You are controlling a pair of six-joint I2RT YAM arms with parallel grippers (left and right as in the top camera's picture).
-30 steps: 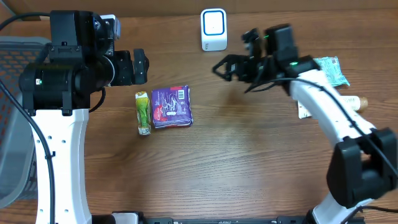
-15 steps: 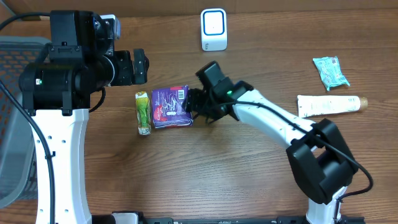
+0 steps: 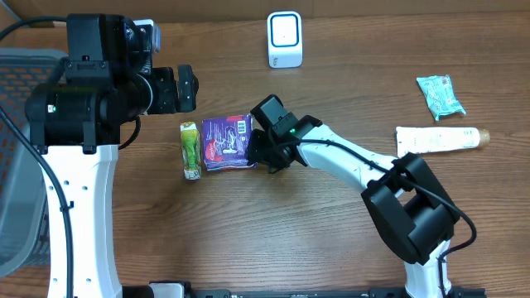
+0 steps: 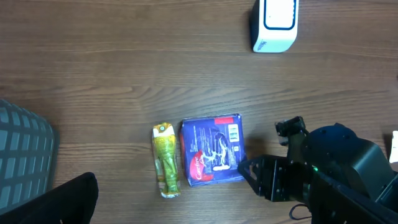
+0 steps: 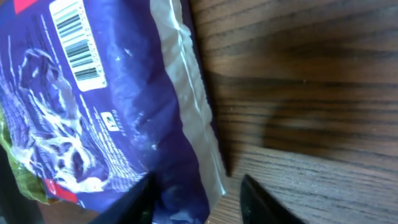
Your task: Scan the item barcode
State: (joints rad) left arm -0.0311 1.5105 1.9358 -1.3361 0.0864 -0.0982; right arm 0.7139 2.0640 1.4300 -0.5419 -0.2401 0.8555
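A purple packet (image 3: 228,142) lies flat on the wooden table, its barcode (image 5: 78,43) facing up on a white patch. My right gripper (image 3: 258,149) is down at the packet's right edge. In the right wrist view the right gripper (image 5: 196,186) straddles that edge: one fingertip rests against the purple film (image 5: 93,112) and the other stands over bare wood, a small gap off the white seam. The white scanner (image 3: 284,39) stands upright at the back. My left gripper (image 3: 187,88) hangs open high over the left side, holding nothing; the left wrist view shows the packet (image 4: 211,149) and the scanner (image 4: 275,23).
A green sachet (image 3: 191,149) lies touching the packet's left side. A grey basket (image 3: 21,165) stands at the left table edge. At the far right lie a teal packet (image 3: 439,93) and a white tube (image 3: 437,139).
My right arm swung from the right back of the table across to the purple packet and dropped onto its right edge, its jaws narrowing. The left arm has not moved.
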